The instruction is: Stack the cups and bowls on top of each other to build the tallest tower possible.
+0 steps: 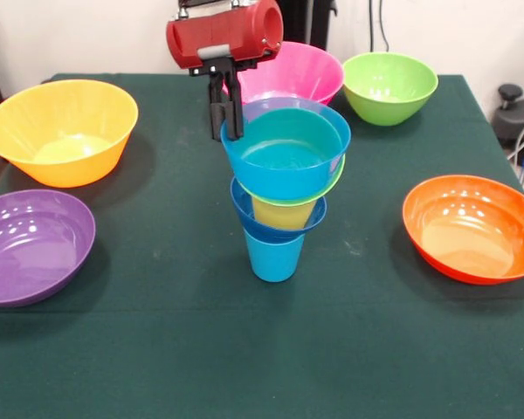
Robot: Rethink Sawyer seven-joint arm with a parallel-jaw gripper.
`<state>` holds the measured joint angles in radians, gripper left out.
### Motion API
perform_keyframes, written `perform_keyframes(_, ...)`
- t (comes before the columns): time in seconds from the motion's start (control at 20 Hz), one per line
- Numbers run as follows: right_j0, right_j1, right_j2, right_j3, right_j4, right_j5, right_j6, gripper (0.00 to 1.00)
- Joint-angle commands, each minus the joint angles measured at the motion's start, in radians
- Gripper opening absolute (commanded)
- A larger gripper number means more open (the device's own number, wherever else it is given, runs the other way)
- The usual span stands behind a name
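A tower stands mid-table. Its base is a light blue cup (274, 256), with a small dark blue bowl (244, 215) set in it. A yellow cup (284, 213) sits in that bowl. Above it come a lime green bowl (330, 186) and, on top, a light blue bowl (285, 154). My gripper (226, 113) comes down at the top bowl's left rim. One black finger (235, 118) is over the rim and the other is just outside it, so the gripper is shut on the rim. The column looks upright.
Larger bowls ring the tower. A yellow-orange bowl (63, 131) is at the left and a purple bowl (33, 246) at the front left. A pink bowl (301, 74) is behind the gripper, a green bowl (389, 87) at the back right, and an orange bowl (473, 229) at the right.
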<state>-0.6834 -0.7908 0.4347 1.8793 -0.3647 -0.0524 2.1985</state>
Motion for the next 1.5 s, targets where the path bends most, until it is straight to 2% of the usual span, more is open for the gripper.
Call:
perform_keyframes(0.05,-0.002,-0.006,0.026,-0.025,-0.074,0.090,-0.035,0.00)
perform_keyframes(0.55,0.024,-0.038,0.025,0.033,-0.062,0.075,-0.001,0.00)
perform_keyframes(0.75,0.020,-0.041,0.038,0.051,-0.060,0.078,0.002,0.00)
perform_keyframes(0.95,0.010,-0.076,0.039,0.093,-0.059,0.081,0.009,0.00)
perform_keyframes(1.25,0.033,-0.034,0.017,0.058,-0.072,0.048,0.008,0.00)
perform_keyframes(1.5,0.028,-0.035,0.024,0.054,-0.069,0.056,0.005,0.00)
